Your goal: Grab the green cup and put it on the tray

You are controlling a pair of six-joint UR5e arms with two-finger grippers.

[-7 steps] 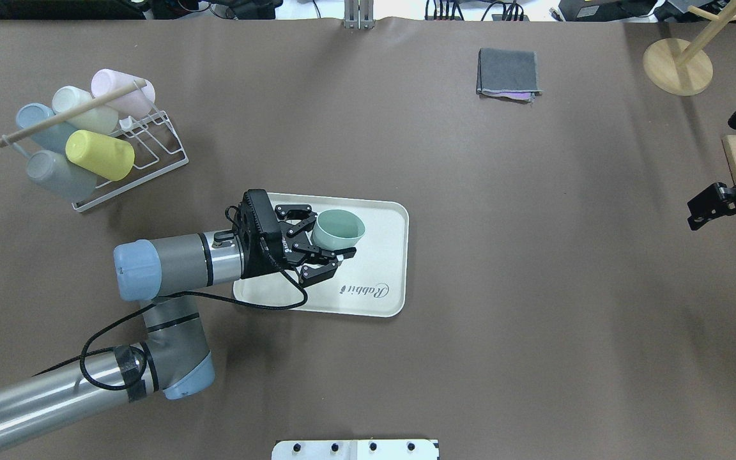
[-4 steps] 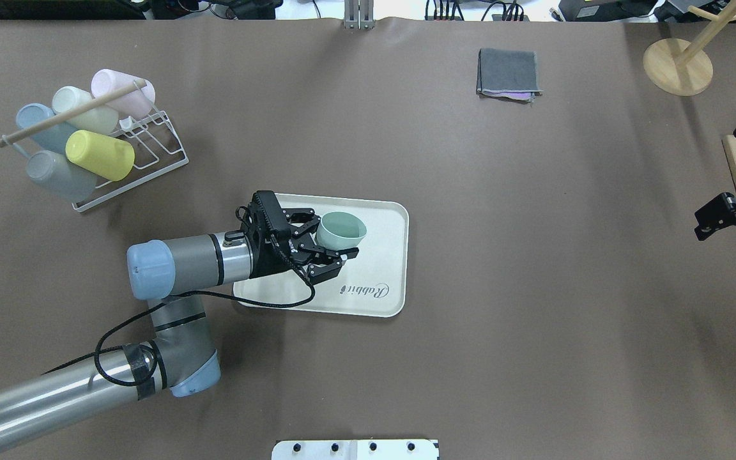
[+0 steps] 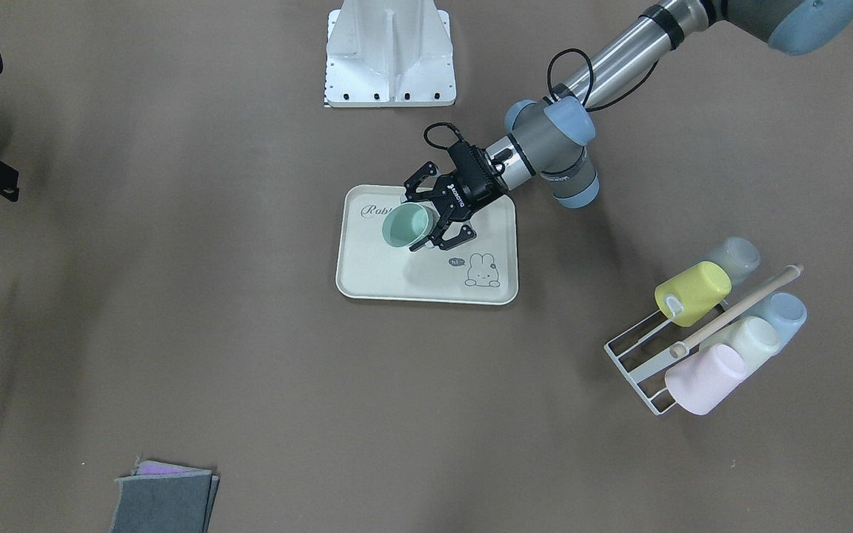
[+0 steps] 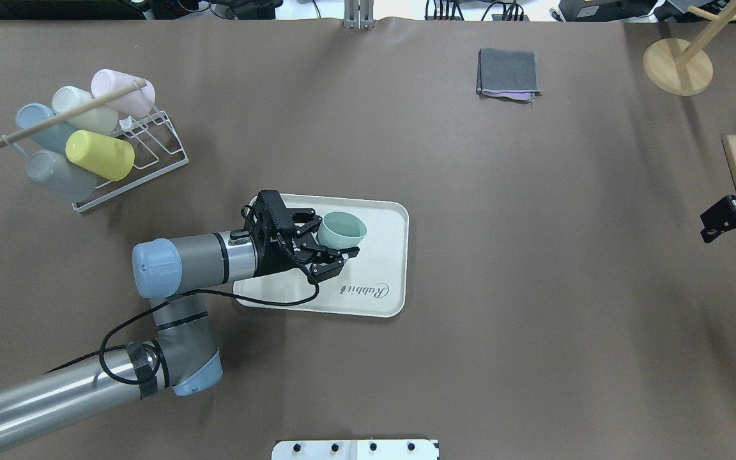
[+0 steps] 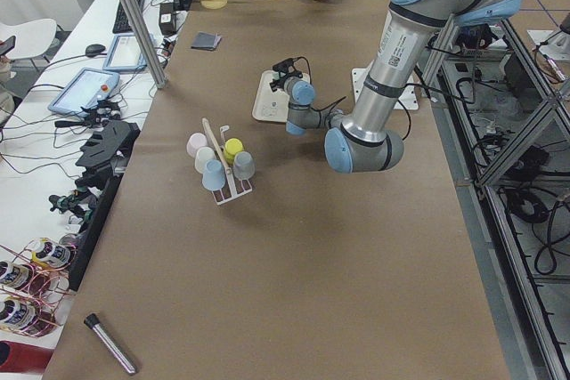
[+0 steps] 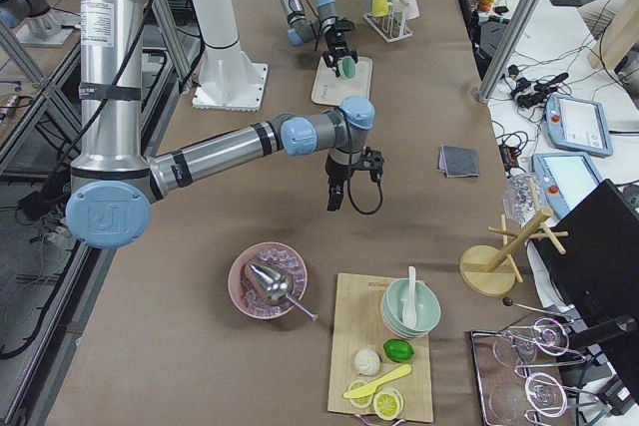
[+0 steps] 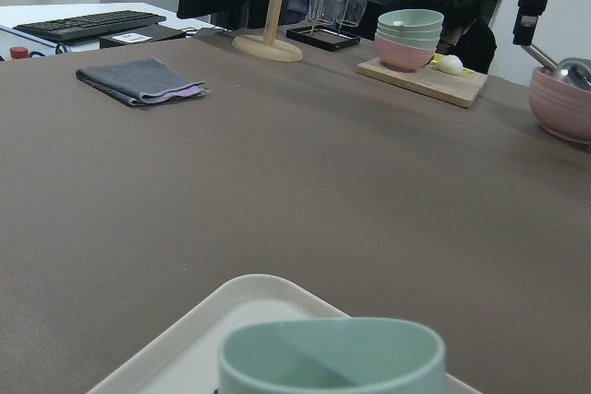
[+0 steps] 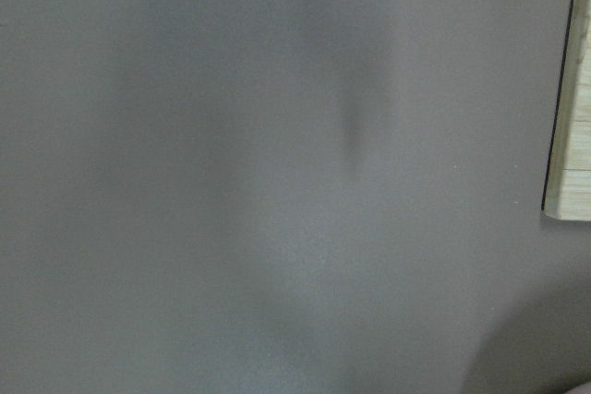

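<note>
Left claw (image 4: 333,237) spread wide, fingers either side of the green cup (image 4: 342,229) and seemingly gripping it. Cup is mouth-up over the tray (image 4: 384,220), toward its far rim; you can't tell whether its base has touched down. Right claw (image 4: 719,220) well apart, wide open. Risks, as I judge them: release before the base sits flat and the cup tips, rolling onto the table (image 4: 470,191); back out crooked and a finger drags cup or tray. Legible: "Rabbit" script (image 4: 366,290), "hi" bubble (image 3: 457,260) beside the bunny drawing (image 3: 482,272)
</note>
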